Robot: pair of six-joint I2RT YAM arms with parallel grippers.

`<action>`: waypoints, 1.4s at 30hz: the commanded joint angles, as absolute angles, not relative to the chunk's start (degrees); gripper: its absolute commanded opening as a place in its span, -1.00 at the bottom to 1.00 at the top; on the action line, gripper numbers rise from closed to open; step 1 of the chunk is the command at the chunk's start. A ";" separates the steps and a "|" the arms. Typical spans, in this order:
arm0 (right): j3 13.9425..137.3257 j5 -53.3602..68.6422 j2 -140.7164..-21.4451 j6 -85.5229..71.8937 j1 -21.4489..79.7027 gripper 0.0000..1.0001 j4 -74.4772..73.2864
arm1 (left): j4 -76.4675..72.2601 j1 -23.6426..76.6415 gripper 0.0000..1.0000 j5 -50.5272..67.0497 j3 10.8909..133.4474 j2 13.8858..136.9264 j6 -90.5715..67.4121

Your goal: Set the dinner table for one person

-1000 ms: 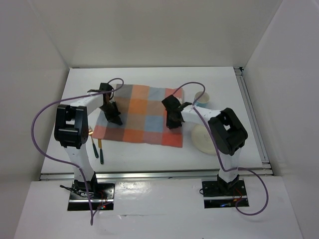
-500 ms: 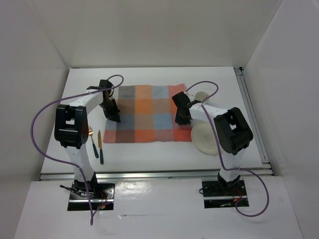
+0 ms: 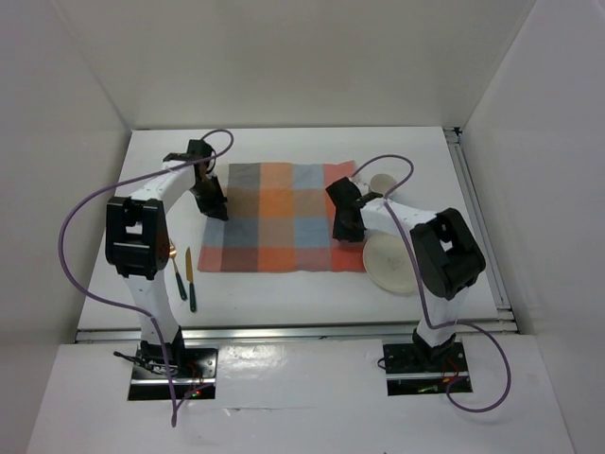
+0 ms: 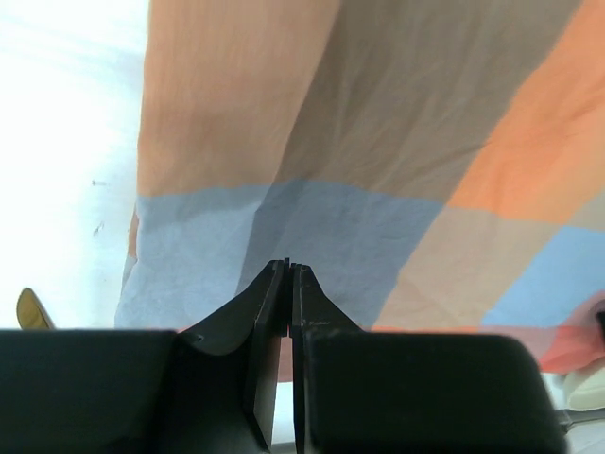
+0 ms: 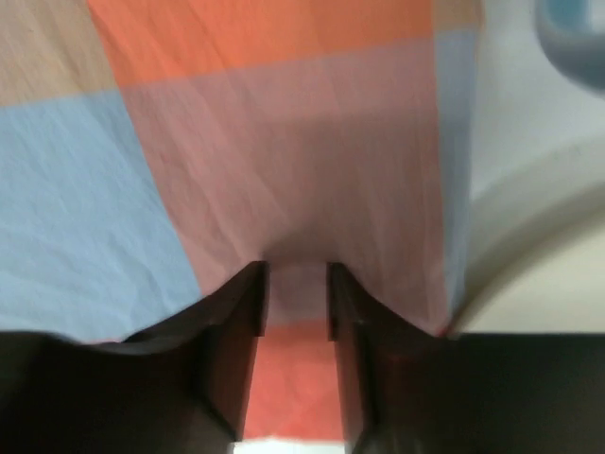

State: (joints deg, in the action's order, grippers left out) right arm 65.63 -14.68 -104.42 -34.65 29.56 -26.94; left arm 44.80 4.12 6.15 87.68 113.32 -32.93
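The dinner table (image 3: 284, 293) is a white top with an orange, blue and grey checked mat (image 3: 279, 216) lying flat on its middle. My left gripper (image 3: 214, 202) hovers over the mat's left edge. In the left wrist view its jaws (image 4: 290, 267) stand only a thin slit apart with no cloth between them. My right gripper (image 3: 346, 223) is over the mat's right edge. Its fingers (image 5: 297, 274) are open astride a pink square (image 5: 312, 170), not pinching it.
A cream plate (image 3: 388, 263) lies just right of the mat, and a small cup (image 3: 381, 183) stands behind it. A knife (image 3: 190, 276) and another dark-handled utensil (image 3: 178, 281) lie on the table left of the mat's front corner. Metal rails run along the table's right and front edges.
The mat slid right and back and now lies flat, uncovering the cutlery. My right gripper opened and let go of it. The left jaws parted slightly and moved back.
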 commanded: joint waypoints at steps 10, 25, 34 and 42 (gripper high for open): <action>80.24 -14.51 -91.93 -29.27 15.66 0.48 -35.33 | 49.13 4.22 -0.60 7.64 99.93 115.06 -31.64; 90.53 -8.70 -108.27 -25.14 3.70 0.66 -36.39 | 48.08 4.75 -0.60 9.49 97.04 111.62 -31.11; 89.47 -7.65 -110.30 -25.14 3.69 -0.23 -35.07 | 48.08 4.75 -0.60 9.49 97.03 111.62 -31.11; 95.17 -15.02 -106.00 -24.18 6.15 -1.00 -35.59 | 48.08 4.75 -0.60 11.07 98.70 112.15 -31.11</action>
